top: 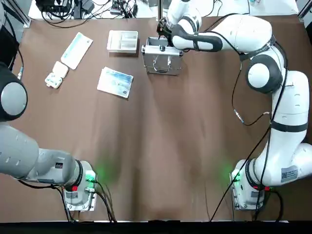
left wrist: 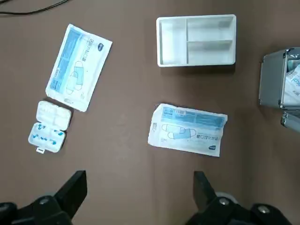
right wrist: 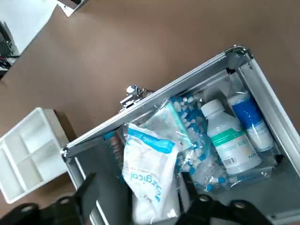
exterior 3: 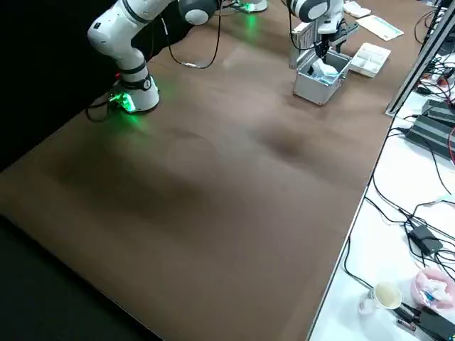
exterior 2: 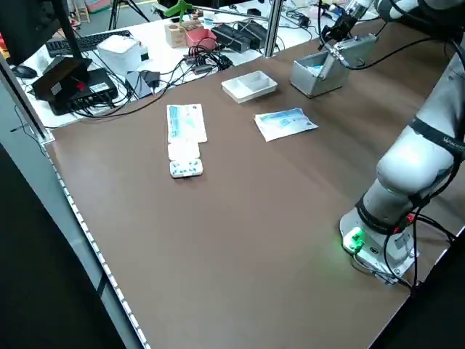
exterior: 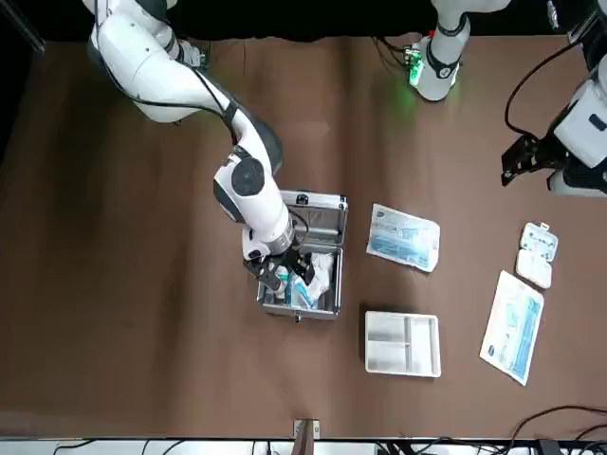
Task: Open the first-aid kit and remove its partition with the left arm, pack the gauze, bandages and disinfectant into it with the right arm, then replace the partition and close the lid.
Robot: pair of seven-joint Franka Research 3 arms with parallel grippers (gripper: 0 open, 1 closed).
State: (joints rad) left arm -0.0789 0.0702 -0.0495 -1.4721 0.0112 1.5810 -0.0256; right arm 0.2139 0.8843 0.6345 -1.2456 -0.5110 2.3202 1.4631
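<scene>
Two arms seen from overhead: right gripper reaching into the first-aid kit, left arm parked well away from the kit, near its own base. One partition just beside the kit, two flat packs and one pill box farther off on the partition's side.

From across the table: right gripper low inside the open kit, lid standing upright behind it.

On the left wrist camera: left gripper with fingers spread wide, nothing between them, above bare table; partition apart from the kit.

On the right wrist camera: fingers parted, empty, over one gauze packet, one disinfectant bottle, one blue-capped bottle (cotton bag underneath). Probably best to lift straight up, clear of the packet's edge, before swinging away.
</scene>
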